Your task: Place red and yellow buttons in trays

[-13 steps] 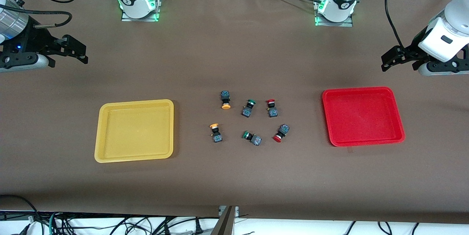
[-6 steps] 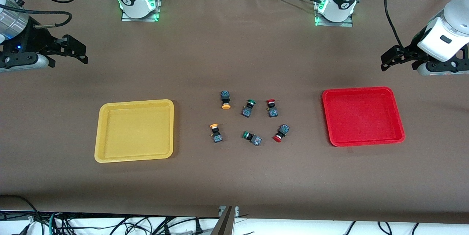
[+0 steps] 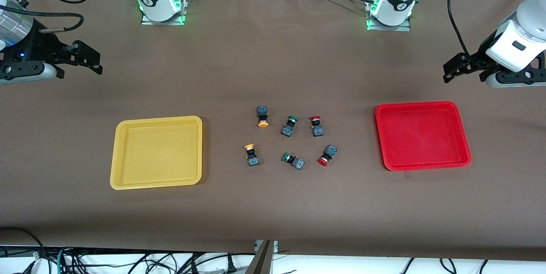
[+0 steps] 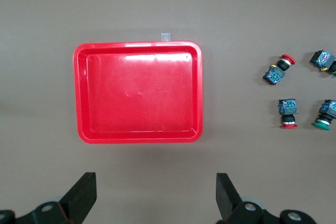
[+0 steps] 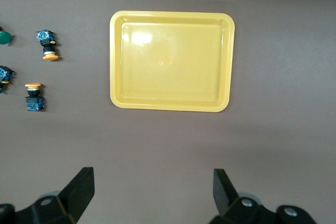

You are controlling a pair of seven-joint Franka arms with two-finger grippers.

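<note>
No legible writing on trays

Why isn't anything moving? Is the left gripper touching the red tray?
Apart. The left wrist view shows bare table between the open left gripper and the red tray.

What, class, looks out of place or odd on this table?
Nothing is damaged or spilled. Two green-capped buttons lie among the red and yellow buttons, though only a yellow tray and a red tray wait.

Glossy plastic red tray, glossy plastic yellow tray, matt brown table covering
</note>
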